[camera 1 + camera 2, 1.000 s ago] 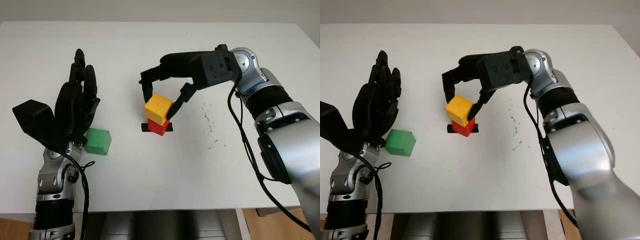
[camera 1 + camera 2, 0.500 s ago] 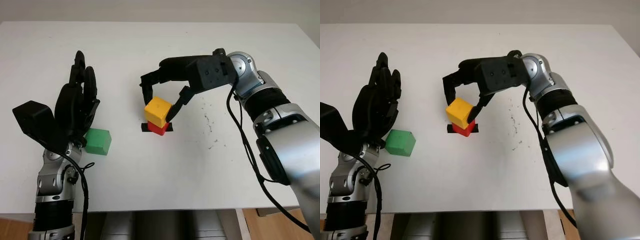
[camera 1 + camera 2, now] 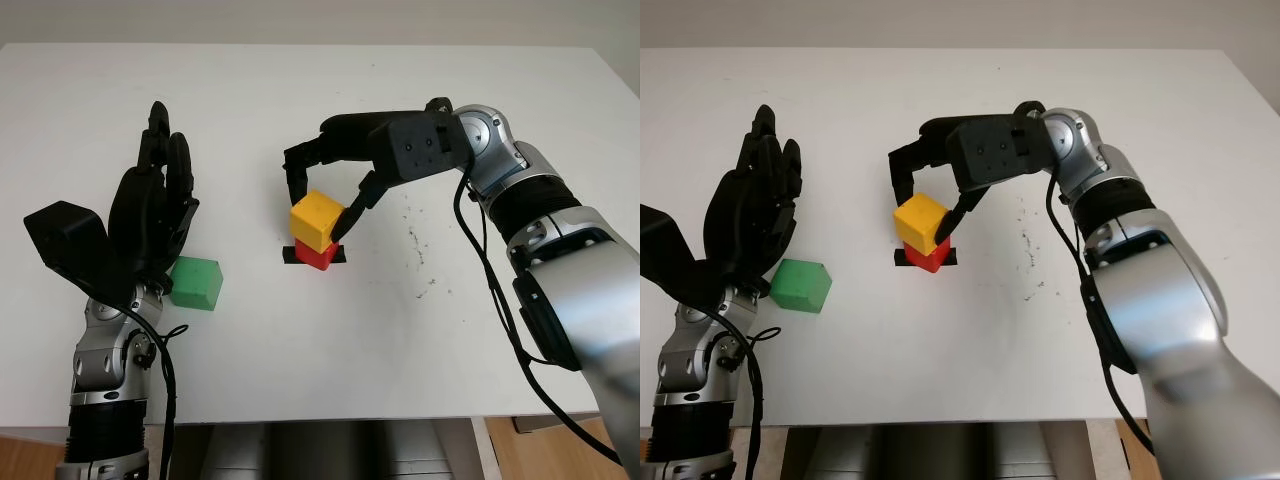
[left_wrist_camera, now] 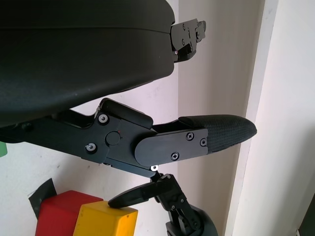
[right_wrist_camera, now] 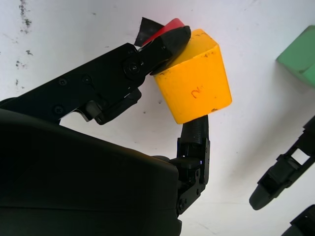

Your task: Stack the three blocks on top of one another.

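Note:
A yellow block (image 3: 316, 220) sits tilted on top of a red block (image 3: 318, 257) at the table's centre, over a black tape mark (image 3: 290, 257). My right hand (image 3: 318, 214) reaches in from the right and is shut on the yellow block. One finger (image 5: 167, 42) presses its upper corner and another finger (image 5: 195, 132) touches its opposite side. A green block (image 3: 196, 283) lies alone on the table at the left. My left hand (image 3: 150, 225) is open, raised just left of and above the green block, not touching it.
The white table (image 3: 330, 340) stretches wide around the stack, with small dark specks (image 3: 415, 240) to the right of it. Its front edge (image 3: 330, 420) runs along the bottom.
The right hand and yellow block have barely shifted atop the red block. The left hand and green block have not moved.

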### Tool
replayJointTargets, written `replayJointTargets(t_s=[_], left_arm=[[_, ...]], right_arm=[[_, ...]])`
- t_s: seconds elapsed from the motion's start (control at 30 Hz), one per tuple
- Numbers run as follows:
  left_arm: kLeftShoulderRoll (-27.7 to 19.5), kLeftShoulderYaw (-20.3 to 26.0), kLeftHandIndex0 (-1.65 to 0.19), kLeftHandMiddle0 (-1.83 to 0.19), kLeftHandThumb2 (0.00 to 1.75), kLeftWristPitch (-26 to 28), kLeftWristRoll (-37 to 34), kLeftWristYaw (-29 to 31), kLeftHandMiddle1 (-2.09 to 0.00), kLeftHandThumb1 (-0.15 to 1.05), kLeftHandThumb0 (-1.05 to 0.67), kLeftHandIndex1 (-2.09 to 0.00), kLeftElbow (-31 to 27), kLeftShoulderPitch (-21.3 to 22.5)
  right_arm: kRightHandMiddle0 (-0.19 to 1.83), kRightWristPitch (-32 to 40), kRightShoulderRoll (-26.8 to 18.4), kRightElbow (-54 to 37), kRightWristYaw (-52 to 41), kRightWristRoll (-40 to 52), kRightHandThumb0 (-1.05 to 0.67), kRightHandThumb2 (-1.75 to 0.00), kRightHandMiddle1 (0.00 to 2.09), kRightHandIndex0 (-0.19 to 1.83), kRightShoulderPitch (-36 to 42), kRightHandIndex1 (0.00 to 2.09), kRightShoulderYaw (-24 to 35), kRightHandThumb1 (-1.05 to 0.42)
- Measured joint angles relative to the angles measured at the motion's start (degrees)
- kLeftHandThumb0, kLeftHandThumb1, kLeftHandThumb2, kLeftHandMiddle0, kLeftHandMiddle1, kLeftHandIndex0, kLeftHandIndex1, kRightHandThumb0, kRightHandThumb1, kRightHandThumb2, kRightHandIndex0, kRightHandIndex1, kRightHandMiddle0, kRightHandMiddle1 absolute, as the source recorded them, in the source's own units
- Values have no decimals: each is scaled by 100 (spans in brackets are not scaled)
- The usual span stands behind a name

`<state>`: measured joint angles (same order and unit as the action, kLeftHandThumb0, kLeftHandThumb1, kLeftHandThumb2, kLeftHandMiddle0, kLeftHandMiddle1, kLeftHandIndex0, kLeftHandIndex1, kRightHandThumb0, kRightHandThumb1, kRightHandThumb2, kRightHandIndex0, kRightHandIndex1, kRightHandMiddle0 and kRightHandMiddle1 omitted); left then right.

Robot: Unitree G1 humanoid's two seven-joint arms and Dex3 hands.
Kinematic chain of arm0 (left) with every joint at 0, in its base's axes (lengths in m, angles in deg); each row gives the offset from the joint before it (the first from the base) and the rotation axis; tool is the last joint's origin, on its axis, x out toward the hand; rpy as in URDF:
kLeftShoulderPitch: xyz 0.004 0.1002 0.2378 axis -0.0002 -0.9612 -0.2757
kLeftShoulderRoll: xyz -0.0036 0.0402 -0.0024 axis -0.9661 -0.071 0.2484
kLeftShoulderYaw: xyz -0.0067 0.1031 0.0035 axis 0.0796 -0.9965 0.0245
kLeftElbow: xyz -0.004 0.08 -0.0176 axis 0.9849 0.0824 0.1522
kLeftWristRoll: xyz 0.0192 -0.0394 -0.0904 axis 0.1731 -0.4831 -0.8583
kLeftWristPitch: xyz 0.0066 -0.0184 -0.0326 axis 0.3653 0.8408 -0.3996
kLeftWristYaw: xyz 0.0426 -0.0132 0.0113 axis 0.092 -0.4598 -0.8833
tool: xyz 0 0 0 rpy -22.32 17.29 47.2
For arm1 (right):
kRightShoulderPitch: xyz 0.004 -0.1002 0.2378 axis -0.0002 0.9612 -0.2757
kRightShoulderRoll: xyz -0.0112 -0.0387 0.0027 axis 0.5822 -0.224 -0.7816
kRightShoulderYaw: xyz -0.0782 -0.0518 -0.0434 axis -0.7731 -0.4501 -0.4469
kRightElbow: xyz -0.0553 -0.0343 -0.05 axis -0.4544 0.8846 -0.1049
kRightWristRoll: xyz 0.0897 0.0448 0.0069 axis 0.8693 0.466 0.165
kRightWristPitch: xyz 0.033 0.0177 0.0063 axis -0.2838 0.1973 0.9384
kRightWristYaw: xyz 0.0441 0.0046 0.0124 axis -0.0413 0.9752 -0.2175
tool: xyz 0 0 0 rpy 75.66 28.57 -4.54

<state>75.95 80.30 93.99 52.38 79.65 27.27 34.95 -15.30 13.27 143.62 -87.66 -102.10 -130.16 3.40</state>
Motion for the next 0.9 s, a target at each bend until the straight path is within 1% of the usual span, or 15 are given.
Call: replayJointTargets(t_s=[0.03,0.07,0.1,0.13,0.17,0.23,0.53,0.67,0.73,0.8,0.9], left_arm=[[0,0,19,19,56,1,0,1,0,105,-78,0,0,0],[-1,0,19,19,57,2,0,10,0,105,-77,0,0,0],[-3,0,19,19,57,2,0,18,0,105,-77,0,0,0],[-8,0,19,19,57,2,0,22,0,105,-77,0,0,0],[-11,0,19,19,57,1,0,28,0,105,-77,0,0,0],[-13,0,19,19,57,1,0,37,0,105,-77,0,0,0],[-36,3,19,19,58,1,2,50,0,105,-77,0,0,0],[-40,4,19,19,58,1,1,52,0,105,-77,0,1,0],[-43,6,19,19,58,1,1,53,0,105,-77,0,1,0],[-51,6,19,19,58,13,6,52,0,105,-77,0,0,0],[-104,7,19,19,58,54,34,48,0,105,-78,0,-54,-25]], right_arm=[[17,-1,-12,-3,67,-76,-63,-5,103,9,-5,2,-54,-85],[16,-1,-26,-3,133,-165,-66,-5,85,4,-5,2,-112,-84],[16,-1,-40,-3,184,-245,-67,-5,75,2,-5,3,-164,-83],[13,2,-49,-3,226,-291,-67,-5,59,-3,-5,3,-207,-81],[15,11,-55,-4,254,-315,-67,-5,47,-6,-5,3,-231,-81],[16,28,-66,-4,281,-329,-69,-6,33,-10,-5,3,-242,-81],[7,30,-154,-21,257,-285,-75,-5,19,-18,-15,2,-236,-81],[-2,30,-189,-43,147,-248,-82,-5,13,-19,-30,0,-233,-81],[-9,30,-209,-72,21,-208,-86,-6,9,-19,-36,0,-220,-81],[-16,46,-236,-102,-204,-72,-93,-6,5,-19,-44,0,-159,-83],[-19,127,-287,-171,-544,213,-98,-8,1,-19,-54,0,23,-88]])
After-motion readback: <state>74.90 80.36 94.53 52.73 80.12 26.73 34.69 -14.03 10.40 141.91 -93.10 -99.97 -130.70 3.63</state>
